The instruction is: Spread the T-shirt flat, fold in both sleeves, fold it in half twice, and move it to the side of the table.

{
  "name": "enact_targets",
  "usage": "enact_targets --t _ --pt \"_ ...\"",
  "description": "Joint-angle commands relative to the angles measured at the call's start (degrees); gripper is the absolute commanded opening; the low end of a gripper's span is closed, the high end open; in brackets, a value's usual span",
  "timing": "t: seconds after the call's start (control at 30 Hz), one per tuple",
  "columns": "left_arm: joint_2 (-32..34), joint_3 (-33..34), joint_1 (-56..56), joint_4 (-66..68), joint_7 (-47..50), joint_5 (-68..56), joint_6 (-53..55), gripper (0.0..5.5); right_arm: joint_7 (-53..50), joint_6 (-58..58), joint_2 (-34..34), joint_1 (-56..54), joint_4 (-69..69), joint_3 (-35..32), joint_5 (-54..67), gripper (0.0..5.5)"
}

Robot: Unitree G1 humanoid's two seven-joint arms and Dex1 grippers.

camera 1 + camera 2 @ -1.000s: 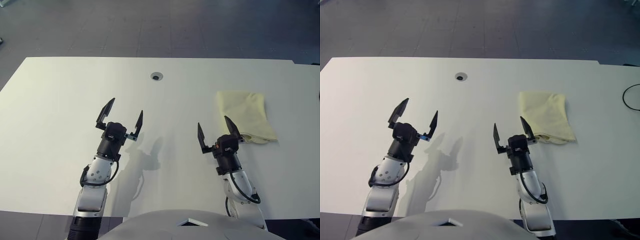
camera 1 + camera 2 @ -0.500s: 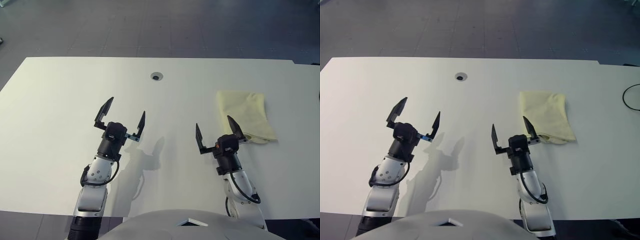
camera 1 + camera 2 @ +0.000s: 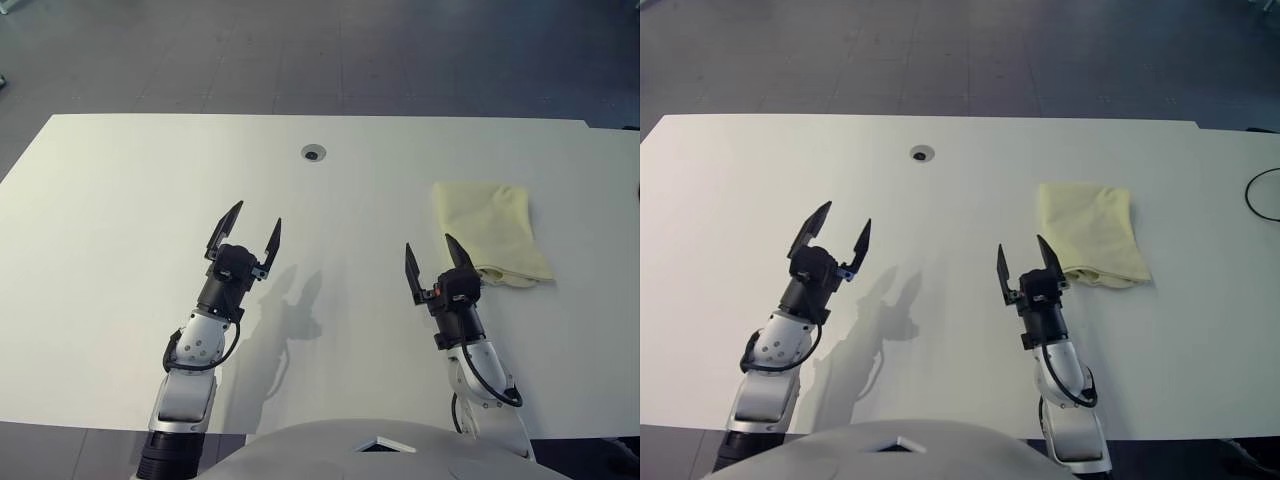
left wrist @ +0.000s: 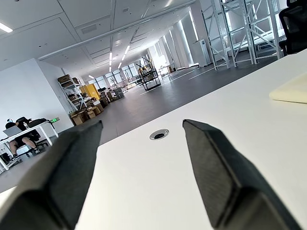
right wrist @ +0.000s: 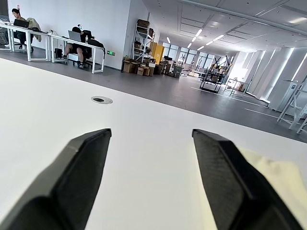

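— Fingers (image 4: 225, 177) first: how do they stand on your side?

— Both pairs spread wide, holding nothing. I have the left gripper (image 3: 256, 222) and the right gripper (image 3: 428, 252) raised over the white tabletop (image 3: 120, 200), well apart from each other, tips pointing away from me.

— And the T-shirt (image 3: 490, 228)?

— It lies on the tabletop as a pale yellow folded bundle, just beyond the right fingers and off to their outer side. From the head camera the outer fingertip overlaps the near corner of the cloth, but I cannot tell whether it touches. The wrist camera shows the cloth past that same finger.

— What else is around?

— Bare tabletop between the two pairs of fingers and under them. A round cable hole (image 3: 313, 152) sits far ahead of the left fingers, toward the far edge. A loop of black cable (image 3: 1262, 195) rests at the right edge, past the T-shirt from the right fingers. Grey floor (image 3: 320, 50) lies beyond the far edge.
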Motion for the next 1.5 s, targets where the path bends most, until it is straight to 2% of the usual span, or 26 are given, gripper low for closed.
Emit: enact_targets --t 0.03,0.2,0.43,0.63,1.03,1.37,1.5 --pt "0.32 -0.26 -0.32 0.10 -0.22 0.10 -0.17 2.39 -0.09 0.43 0.23 -0.02 -0.41 -0.52 0.69 2.49" --pt "-1.62 0.11 0.45 -0.64 1.40 -1.00 0.28 1.47 -1.33 -1.02 0.80 -0.93 -0.71 -2.02 0.99 1.60" --pt "-8.74 -2.74 5.43 -8.21 8.01 2.58 7.04 2.41 -1.05 -2.24 0.19 -2.74 0.07 -3.51 1.10 0.46" --pt "-12.12 -4.27 6.12 -9.41 11.22 2.49 6.65 3.42 -0.89 -2.37 -0.41 -2.81 -0.08 -4.94 1.29 1.33" --pt "-8.77 -1.87 5.19 -7.79 10.41 2.17 3.40 5.39 -1.35 -2.72 0.11 -3.82 1.31 -4.61 0.41 3.26" --pt "-8.58 -1.19 4.45 -6.60 10.13 2.12 3.02 5.40 -1.29 -2.74 0.18 -4.42 2.18 -4.31 0.16 4.96" --pt "-8.65 -1.25 4.34 -6.59 10.08 2.17 3.12 5.40 -1.18 -2.59 0.13 -4.55 2.19 -4.32 0.21 5.38"
